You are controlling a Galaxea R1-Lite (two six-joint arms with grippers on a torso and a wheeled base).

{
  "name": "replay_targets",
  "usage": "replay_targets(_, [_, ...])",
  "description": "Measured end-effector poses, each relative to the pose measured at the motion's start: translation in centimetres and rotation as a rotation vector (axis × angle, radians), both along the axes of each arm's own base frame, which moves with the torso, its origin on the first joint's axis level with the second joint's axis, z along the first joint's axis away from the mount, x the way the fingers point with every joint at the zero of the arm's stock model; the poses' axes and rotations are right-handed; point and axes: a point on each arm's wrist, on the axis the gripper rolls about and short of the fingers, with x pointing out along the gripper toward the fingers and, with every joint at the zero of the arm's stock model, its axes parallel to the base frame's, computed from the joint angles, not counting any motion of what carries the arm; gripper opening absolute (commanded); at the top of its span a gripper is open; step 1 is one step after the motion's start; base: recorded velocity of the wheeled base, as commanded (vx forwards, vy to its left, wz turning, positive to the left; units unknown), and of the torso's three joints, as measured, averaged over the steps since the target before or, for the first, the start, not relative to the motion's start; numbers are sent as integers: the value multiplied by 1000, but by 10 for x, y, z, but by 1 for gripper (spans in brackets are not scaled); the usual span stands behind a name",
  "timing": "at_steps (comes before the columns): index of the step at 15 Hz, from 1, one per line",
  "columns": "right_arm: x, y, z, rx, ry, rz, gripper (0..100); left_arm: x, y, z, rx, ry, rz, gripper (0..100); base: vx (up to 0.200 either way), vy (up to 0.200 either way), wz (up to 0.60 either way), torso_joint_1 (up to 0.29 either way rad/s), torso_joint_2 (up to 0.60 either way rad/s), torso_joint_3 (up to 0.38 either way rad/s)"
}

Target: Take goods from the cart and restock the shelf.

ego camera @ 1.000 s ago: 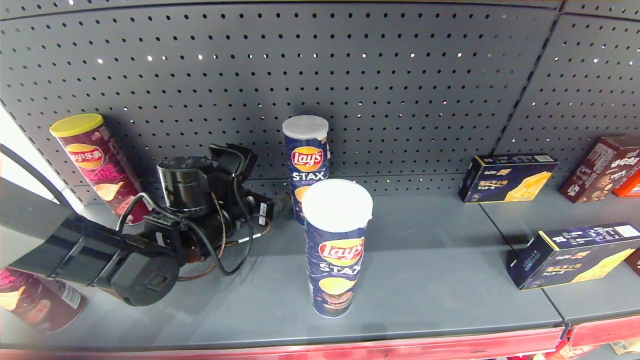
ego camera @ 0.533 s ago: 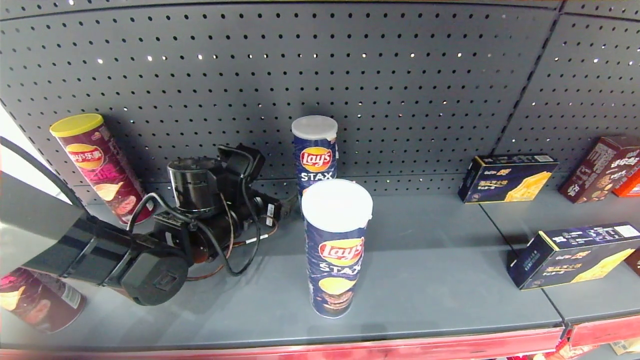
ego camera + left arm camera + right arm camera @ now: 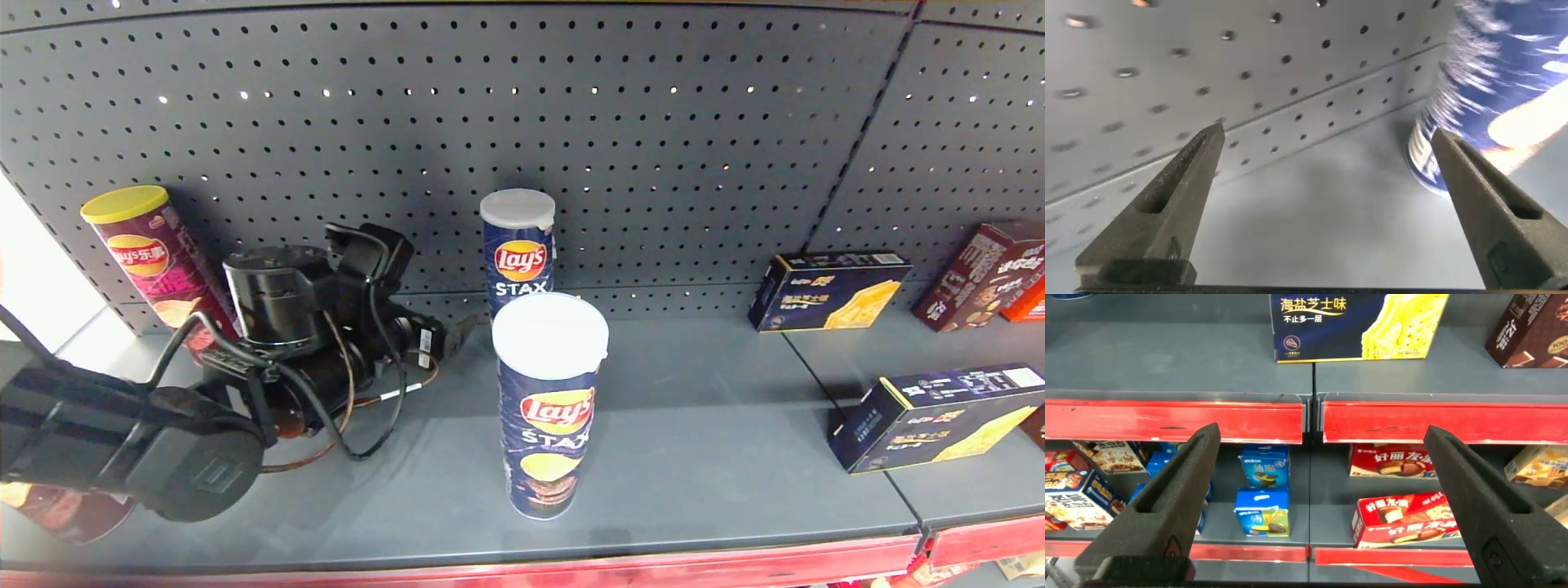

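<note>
1. The left claw [image 3: 457, 327] sits low over the shelf [image 3: 718, 441] near the back panel [image 3: 653, 122], with its fingers spread wide and nothing between them.
2. The rear can [image 3: 518, 245] stands upright against the back panel, just beside the left claw's tips but apart from them and outside the gap.
3. The front can [image 3: 549, 400] stands upright directly before the rear can, nearer the shelf's red edge.
4. A maroon can [image 3: 155, 261] leans at the shelf's far left, behind the left arm.
5. Dark boxes [image 3: 833, 290] lie on the shelf's right side, well apart from the cans.
6. The right claw [image 3: 1321, 431] is open and empty, facing red-edged lower shelves [image 3: 1208, 420] stocked with snack packs [image 3: 1261, 498].
</note>
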Motion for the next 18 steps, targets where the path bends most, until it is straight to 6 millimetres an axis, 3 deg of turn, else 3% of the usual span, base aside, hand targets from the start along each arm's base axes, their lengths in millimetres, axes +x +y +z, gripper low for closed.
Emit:
replay_targets(4, [0,0,0,0,0,0,100,-55,23,17,-16,-26,-5,100,0,0,0,0,0,0])
replay_targets(10, [0,0,0,0,0,-1,100,-173,64,11,-65,-85,-61,100,0,0,0,0,0,0])
replay_targets(14, [0,0,0,0,0,0,100,-252,102,-14,-66,-123,-82,100,0,0,0,0,0,0])
replay_targets(18, [0,0,0,0,0,0,100,-307,132,-70,1,-31,-103,100,0,0,0,0,0,0])
